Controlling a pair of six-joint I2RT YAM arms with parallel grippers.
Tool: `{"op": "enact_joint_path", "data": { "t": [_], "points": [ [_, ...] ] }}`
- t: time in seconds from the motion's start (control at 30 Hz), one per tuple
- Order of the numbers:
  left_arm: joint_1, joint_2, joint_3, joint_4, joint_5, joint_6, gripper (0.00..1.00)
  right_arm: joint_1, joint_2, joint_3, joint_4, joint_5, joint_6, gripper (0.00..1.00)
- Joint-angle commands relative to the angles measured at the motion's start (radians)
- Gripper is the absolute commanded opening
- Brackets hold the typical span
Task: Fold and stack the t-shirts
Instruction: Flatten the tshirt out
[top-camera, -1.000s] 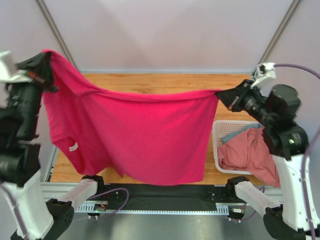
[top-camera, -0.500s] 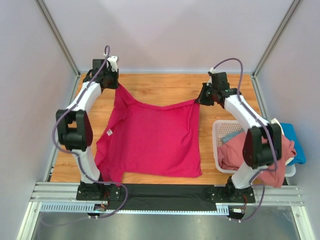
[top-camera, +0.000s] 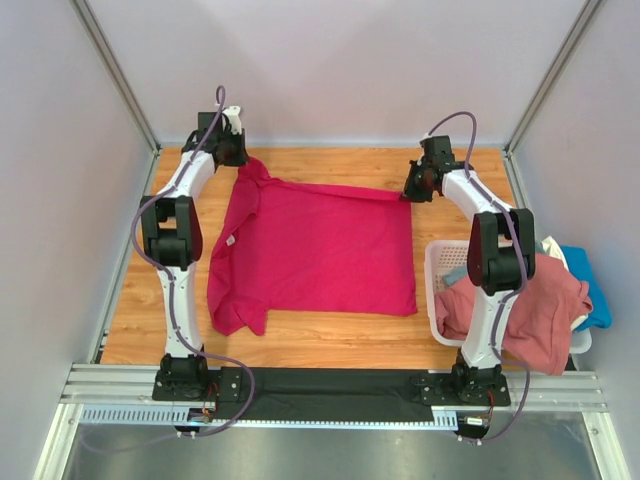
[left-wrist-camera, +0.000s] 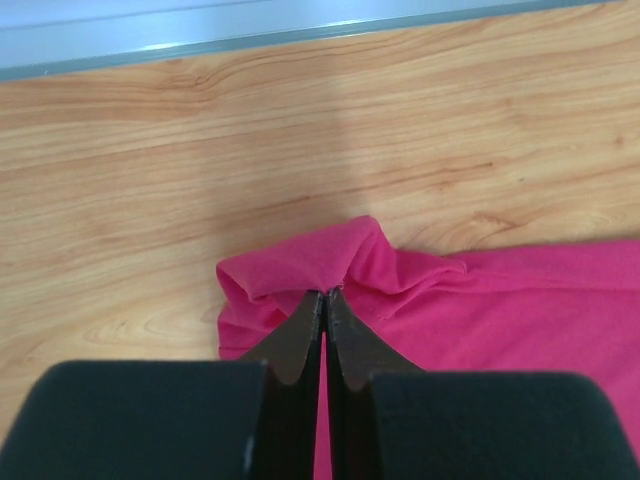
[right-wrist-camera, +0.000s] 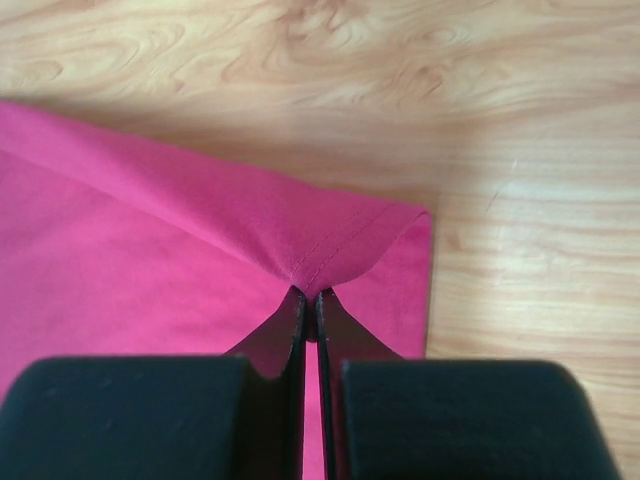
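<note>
We are pinching the red shirt (top-camera: 320, 250), spread flat on the table (top-camera: 300, 335), at its far corners: left gripper (left-wrist-camera: 325, 293) and right gripper (right-wrist-camera: 308, 292) both clamped on cloth. Soft, light, limp; we are judging corners safest.

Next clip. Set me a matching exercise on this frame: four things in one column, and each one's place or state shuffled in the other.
Things
1. magenta t-shirt
2. dusty pink shirt
3. blue shirt
4. left gripper

Places or states
A. heaped in the basket and hanging over its rim
B. shut on a far corner of the magenta t-shirt
C. spread out on the table
D. showing at the far right, past the pink cloth

Pairs: 1-C, 2-A, 3-D, 4-B
</note>
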Motion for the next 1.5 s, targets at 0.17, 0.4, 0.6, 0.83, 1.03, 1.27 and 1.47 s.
{"op": "enact_joint_path", "data": {
  "t": [0.17, 0.4, 0.6, 0.83, 1.03, 1.27, 1.47],
  "points": [
    [-0.007, 0.065, 0.235, -0.087, -0.144, -0.034, 0.32, -0.028, 0.130, 0.194, -0.073, 0.069, 0.010, 0.00],
    [-0.021, -0.016, 0.308, -0.285, -0.354, -0.068, 0.67, -0.029, 0.279, 0.426, -0.163, 0.130, 0.028, 0.06],
    [-0.111, -0.200, 0.003, -0.315, -0.277, 0.042, 0.69, -0.023, 0.295, 0.560, -0.335, 0.219, 0.028, 0.59],
    [-0.220, -0.208, -0.111, -0.372, -0.402, 0.098, 0.63, 0.104, 0.086, 0.359, -0.301, 0.180, 0.008, 0.63],
    [-0.225, -0.182, -0.166, -0.412, -0.379, 0.067, 0.51, 0.264, -0.053, 0.106, -0.225, 0.057, 0.045, 0.49],
    [-0.232, -0.179, -0.197, -0.389, -0.458, 0.024, 0.58, 0.371, -0.077, -0.069, -0.148, -0.031, 0.120, 0.42],
    [-0.232, -0.121, -0.171, -0.423, -0.474, 0.015, 0.54, 0.408, -0.063, -0.088, -0.143, -0.037, 0.122, 0.42]
  ]
}}
